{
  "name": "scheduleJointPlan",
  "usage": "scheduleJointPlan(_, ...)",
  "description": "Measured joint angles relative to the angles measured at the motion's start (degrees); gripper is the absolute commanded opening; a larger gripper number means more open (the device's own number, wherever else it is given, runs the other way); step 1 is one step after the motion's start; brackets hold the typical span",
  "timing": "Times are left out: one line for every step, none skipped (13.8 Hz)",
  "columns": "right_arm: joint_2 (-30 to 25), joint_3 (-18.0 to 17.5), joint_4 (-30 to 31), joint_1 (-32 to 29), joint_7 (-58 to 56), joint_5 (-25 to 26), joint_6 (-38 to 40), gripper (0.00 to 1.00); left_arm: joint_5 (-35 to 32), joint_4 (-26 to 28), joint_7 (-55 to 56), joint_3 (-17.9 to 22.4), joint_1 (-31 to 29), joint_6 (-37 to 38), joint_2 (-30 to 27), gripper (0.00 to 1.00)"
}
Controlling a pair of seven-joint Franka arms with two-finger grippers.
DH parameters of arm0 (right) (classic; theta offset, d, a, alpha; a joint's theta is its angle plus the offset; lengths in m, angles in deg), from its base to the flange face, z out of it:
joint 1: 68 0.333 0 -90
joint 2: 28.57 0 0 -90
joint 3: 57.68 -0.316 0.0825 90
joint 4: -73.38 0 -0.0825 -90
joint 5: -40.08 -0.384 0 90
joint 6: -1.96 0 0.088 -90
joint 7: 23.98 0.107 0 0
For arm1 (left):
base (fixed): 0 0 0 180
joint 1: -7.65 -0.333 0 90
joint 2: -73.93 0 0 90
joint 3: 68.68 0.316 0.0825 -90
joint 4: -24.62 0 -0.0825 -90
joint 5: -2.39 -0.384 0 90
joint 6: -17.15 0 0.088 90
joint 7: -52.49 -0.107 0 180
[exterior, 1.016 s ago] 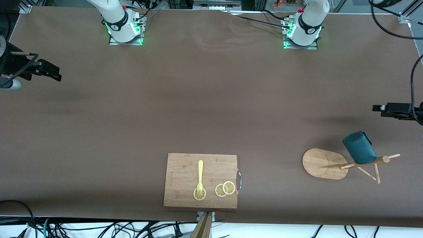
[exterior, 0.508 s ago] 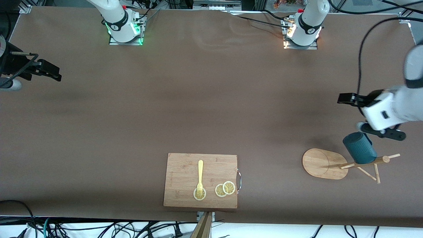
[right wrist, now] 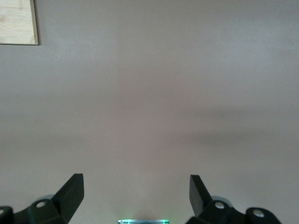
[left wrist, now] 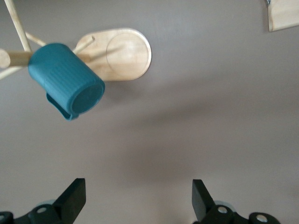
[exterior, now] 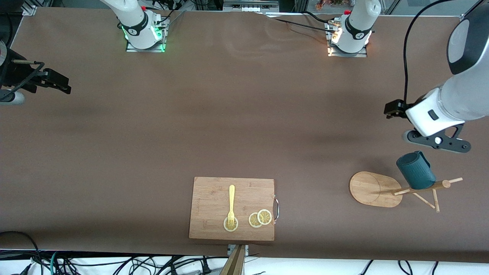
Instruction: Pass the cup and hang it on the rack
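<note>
2 grippers in view, both empty with fingers spread wide. cup [exterior: 415, 170] hangs on rack [exterior: 376, 188], base tilted up toward the right arm's end, handle [exterior: 420, 155] on the side farther from the front camera; in the left wrist view the cup [left wrist: 65, 80] sits on a peg with the post running past its mouth, clear of the table. rack stands at the left arm's end of the table, oval base flat, post and pegs appearing splayed toward that end only because the high camera looks down on it. Judging from this, the hang looks done: cup weight is on a peg, nothing grips it.

left gripper [exterior: 389, 109] is up in the air over bare table beside the rack, not touching cup or rack; left wrist view shows the left gripper [left wrist: 138, 200] with a wide gap and only table between the fingers [left wrist: 74, 196]. Probably pulled off so the cup hangs free.

right gripper [exterior: 57, 82] waits at the right arm's end of the table, over bare cloth; right wrist view shows the right gripper [right wrist: 136, 198] wide apart, nothing held.

cutting board [exterior: 232, 208] lies nearest the front camera, mid-table, with a yellow fork [exterior: 231, 204] and 3 lemon slices [exterior: 260, 218] on it, fork tines on 1 slice. Well apart from the rack, not part of the job.
</note>
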Motion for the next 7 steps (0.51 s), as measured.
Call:
scheduleJointPlan(0.0, 0.0, 0.0, 0.0, 0.0, 0.0, 0.0, 1.0, 0.93, 5.43, 0.06, 0.1, -0.87, -5.72, -2.62, 1.0)
scheduleJointPlan(0.0, 0.0, 0.0, 0.0, 0.0, 0.0, -0.02, 1.0, 1.7, 11.34, 0.08, 0.08, -1.92, -11.32, -5.89, 1.0)
scheduleJointPlan(0.0, 0.0, 0.0, 0.0, 0.0, -0.01, -0.01, 1.0, 2.28, 17.07, 0.08, 0.01, -2.89, -15.49, -9.46, 1.0)
scheduleJointPlan(0.0, 0.0, 0.0, 0.0, 0.0, -0.01, 0.0, 1.0, 2.55, 21.83, 0.08, 0.0, -3.46, -17.67, -12.86, 1.0)
scheduleJointPlan(0.0, 0.0, 0.0, 0.0, 0.0, -0.01, 0.0, 1.0, 2.59, 26.16, 0.08, -0.05, -3.67, -18.6, -16.3, 1.0)
scheduleJointPlan(0.0, 0.0, 0.0, 0.0, 0.0, -0.01, 0.03, 1.0, 2.59, 30.1, 0.1, -0.12, -3.67, -19.06, -19.46, 1.0)
scheduleJointPlan(0.0, 0.0, 0.0, 0.0, 0.0, -0.01, 0.08, 1.0, 2.59, 33.37, 0.13, -0.24, -3.67, -19.97, -22.08, 1.0)
